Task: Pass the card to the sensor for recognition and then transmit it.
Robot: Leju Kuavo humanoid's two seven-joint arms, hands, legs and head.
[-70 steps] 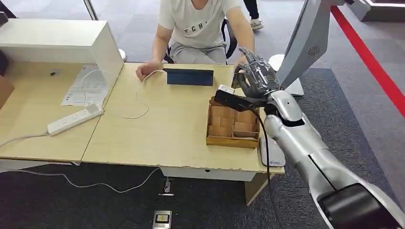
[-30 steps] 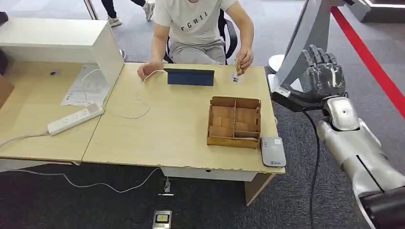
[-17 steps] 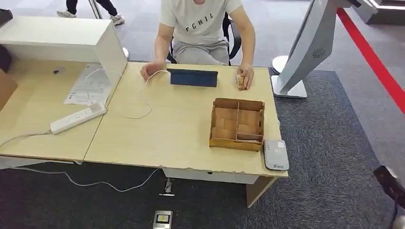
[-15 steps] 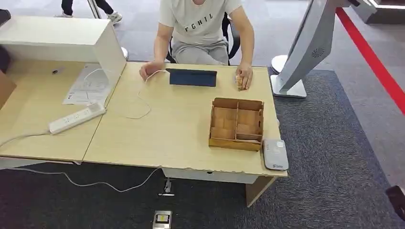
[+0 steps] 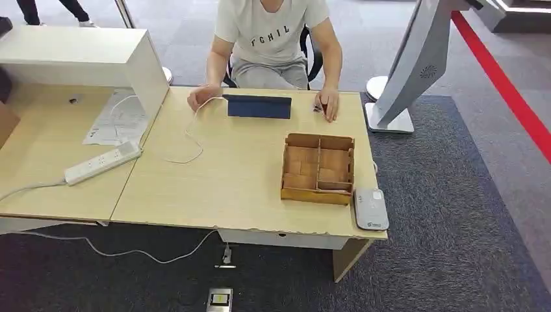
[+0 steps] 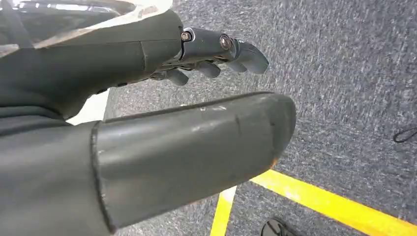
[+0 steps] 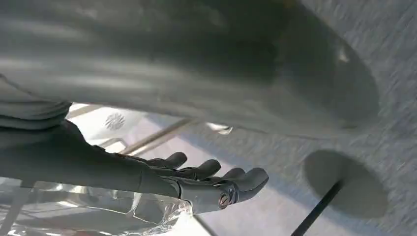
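On the desk (image 5: 221, 175), card under the person's hand (image 5: 328, 103) at one o'clock.
Sensor (image 5: 371, 208) lies at four o'clock beside the wooden box (image 5: 318, 168); left hand (image 6: 147, 123) and right hand (image 7: 162, 182) hang spread, holding nothing.

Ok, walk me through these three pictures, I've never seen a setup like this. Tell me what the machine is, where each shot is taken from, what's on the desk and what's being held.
This is a two-armed humanoid robot. The wide picture comes from a camera high on its body, looking down at a light wooden desk. On it lie a compartmented brown wooden box, a small grey card sensor at the near corner, a dark blue folded tablet case and a white power strip. A seated person in a white T-shirt rests a hand on the far edge; whether it covers the card I cannot tell.

The other two pictures come from cameras at the wrists. They show the grey left hand and right hand hanging over carpet, fingers apart, holding nothing.
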